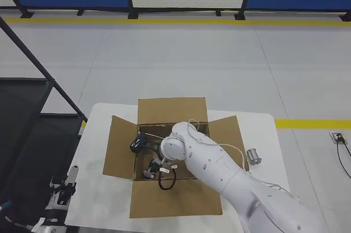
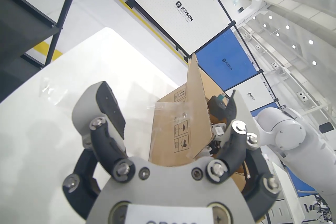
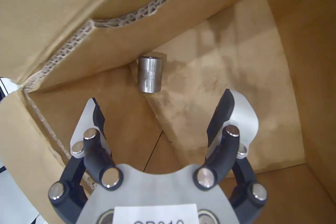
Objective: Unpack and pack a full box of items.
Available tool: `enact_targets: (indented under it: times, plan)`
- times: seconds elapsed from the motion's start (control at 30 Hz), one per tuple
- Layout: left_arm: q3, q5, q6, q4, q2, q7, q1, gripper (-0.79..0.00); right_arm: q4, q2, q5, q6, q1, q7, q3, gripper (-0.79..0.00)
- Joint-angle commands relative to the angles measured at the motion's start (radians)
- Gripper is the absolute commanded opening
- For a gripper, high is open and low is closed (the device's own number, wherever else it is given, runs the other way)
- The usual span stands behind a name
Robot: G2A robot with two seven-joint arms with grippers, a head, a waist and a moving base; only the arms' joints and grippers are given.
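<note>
An open cardboard box (image 1: 172,110) stands in the middle of the white table (image 1: 99,175), its flaps folded outward. My right arm reaches down into it, and my right gripper (image 3: 161,100) hangs open above the box floor. A small metal cylinder (image 3: 150,74) lies on its side in a corner of the box (image 3: 302,51), a short way beyond the fingertips and touching nothing but the cardboard. My left gripper (image 2: 168,93) is open and holds nothing. It sits low beside the table's left edge (image 1: 63,189), facing the box's outer side (image 2: 178,130).
A small metal part (image 1: 254,156) lies on the table to the right of the box. A black metal rack (image 1: 24,116) stands at the table's left. A black cable loop (image 1: 167,182) hangs at the right wrist inside the box.
</note>
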Motion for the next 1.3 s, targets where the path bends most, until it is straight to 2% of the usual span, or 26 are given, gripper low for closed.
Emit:
enact_targets:
  times: [0.0, 0.33, 0.43, 0.87, 1.27]
  plan:
    - [-0.005, -0.007, -0.001, 0.006, 0.001, -0.007, -0.006, 0.000, 0.000, 0.000, -0.001, 0.001, 0.000, 0.001, 0.000, 0.000]
    - [-0.007, -0.009, -0.002, 0.008, 0.001, -0.011, -0.009, 0.000, -0.008, -0.001, -0.014, -0.015, -0.023, 0.011, -0.009, 0.000]
    - [-0.007, -0.009, -0.002, 0.008, 0.001, -0.011, -0.009, 0.000, -0.021, -0.012, -0.030, -0.008, -0.036, 0.053, -0.022, 0.000]
    - [-0.007, -0.009, -0.002, 0.008, 0.001, -0.011, -0.009, 0.000, -0.011, -0.050, -0.048, -0.040, -0.075, 0.085, -0.033, 0.000]
    - [-0.007, -0.009, -0.002, 0.008, 0.001, -0.011, -0.009, 0.000, 0.085, -0.088, -0.089, -0.035, -0.090, -0.010, -0.031, 0.000]
